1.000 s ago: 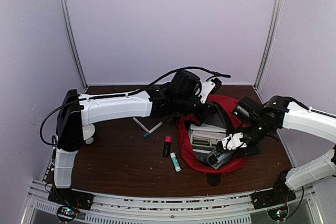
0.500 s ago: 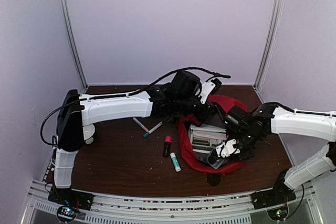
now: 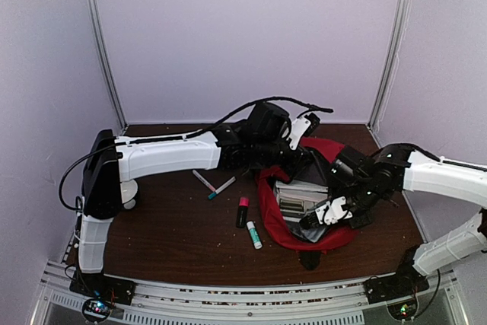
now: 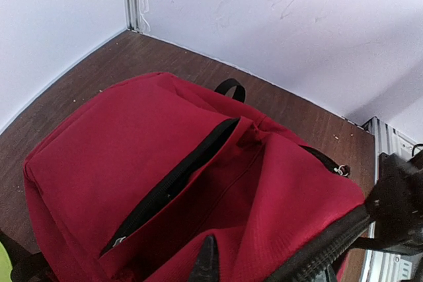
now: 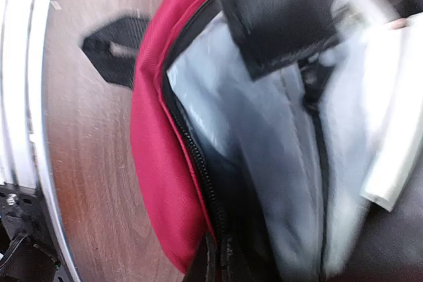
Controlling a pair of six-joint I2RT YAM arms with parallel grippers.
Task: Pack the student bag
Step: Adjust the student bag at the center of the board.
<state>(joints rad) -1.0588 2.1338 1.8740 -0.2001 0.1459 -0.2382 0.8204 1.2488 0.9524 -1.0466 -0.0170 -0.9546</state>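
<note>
The student bag [image 3: 335, 159] is a red backpack lying open at the right of the table, with a grey pouch [image 3: 314, 229] and a flat grey-white item [image 3: 293, 202] inside. My left gripper [image 3: 302, 156] is shut on the bag's far rim and holds it up. In the left wrist view red fabric [image 4: 132, 143] fills the frame around that gripper [image 4: 264, 270]. My right gripper [image 3: 315, 218] is shut low in the opening. In the right wrist view its tips [image 5: 217, 261] meet at the black zipper rim [image 5: 192, 156], beside the pouch [image 5: 264, 117]. Whether they pinch the rim is unclear.
On the table left of the bag lie two pens [image 3: 213, 184], a pink highlighter [image 3: 243, 211] and a glue stick [image 3: 253, 234]. A black strap end [image 3: 309, 259] [image 5: 115, 47] rests near the front edge. The metal rail [image 5: 20, 97] runs close to the bag.
My right gripper was open over the pouch; it has shifted slightly left along the bag's near rim and shut. The left arm and the raised rim have not moved.
</note>
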